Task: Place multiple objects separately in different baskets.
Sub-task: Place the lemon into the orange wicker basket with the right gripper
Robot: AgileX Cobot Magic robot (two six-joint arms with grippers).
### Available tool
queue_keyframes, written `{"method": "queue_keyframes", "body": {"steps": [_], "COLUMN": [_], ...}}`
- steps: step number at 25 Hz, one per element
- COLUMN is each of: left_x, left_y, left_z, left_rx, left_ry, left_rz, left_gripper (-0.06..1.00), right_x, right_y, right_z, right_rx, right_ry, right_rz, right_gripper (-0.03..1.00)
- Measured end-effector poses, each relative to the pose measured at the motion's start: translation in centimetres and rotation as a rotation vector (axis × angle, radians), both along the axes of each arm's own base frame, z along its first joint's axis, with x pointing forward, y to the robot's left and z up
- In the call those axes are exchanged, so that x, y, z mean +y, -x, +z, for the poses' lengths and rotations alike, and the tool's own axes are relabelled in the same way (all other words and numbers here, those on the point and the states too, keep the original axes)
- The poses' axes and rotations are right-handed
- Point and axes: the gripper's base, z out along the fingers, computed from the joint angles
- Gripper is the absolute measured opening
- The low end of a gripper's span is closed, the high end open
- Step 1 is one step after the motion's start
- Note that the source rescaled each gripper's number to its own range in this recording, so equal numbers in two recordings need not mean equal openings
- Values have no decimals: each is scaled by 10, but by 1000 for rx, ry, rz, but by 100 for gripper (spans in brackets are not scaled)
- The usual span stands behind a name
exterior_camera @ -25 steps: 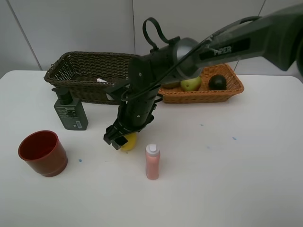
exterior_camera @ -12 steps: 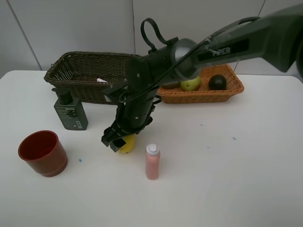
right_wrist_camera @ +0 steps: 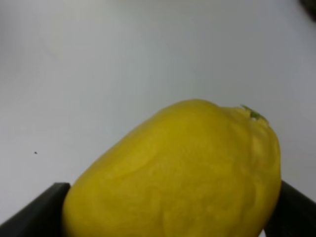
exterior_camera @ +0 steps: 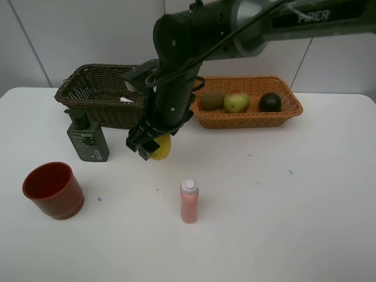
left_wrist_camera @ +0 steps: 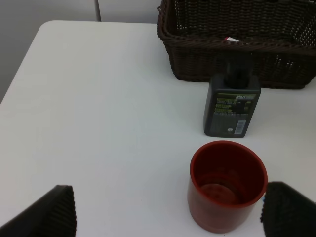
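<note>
— Left tool (left_wrist_camera: 168,216), status?
— Jaws wide, empty; the red cup (left_wrist_camera: 227,185) stands ahead of it on the tabletop (left_wrist_camera: 98,98). Pump bottle (left_wrist_camera: 232,106) stands just before the dark basket (left_wrist_camera: 237,59).
— Right tool (exterior_camera: 150,148)?
— Clamped on the yellow lemon (exterior_camera: 162,147), off the tabletop, before the dark basket. Pink bottle (exterior_camera: 189,201) stands near. Kiwi (exterior_camera: 212,100), pear (exterior_camera: 237,103) and dark fruit (exterior_camera: 270,102) lie in the tan basket (exterior_camera: 294,109).

Yellow lemon (exterior_camera: 162,147), red cup (exterior_camera: 53,189)
</note>
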Motion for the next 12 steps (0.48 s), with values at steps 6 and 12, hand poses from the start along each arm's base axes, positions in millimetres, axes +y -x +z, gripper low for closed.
{"method": "queue_keyframes", "body": {"steps": [6, 12], "left_x": [0, 0], "left_y": [0, 0], "left_z": [0, 0], "left_rx": [0, 0], "left_ry": [0, 0], "left_rz": [0, 0], "left_gripper": [97, 97], "right_x": [-20, -62], "right_y": [-18, -60], "right_z": [61, 94], "right_rx": [-112, -198], "right_ry": [18, -42], "right_rz": [-80, -264], "right_gripper": [78, 78]}}
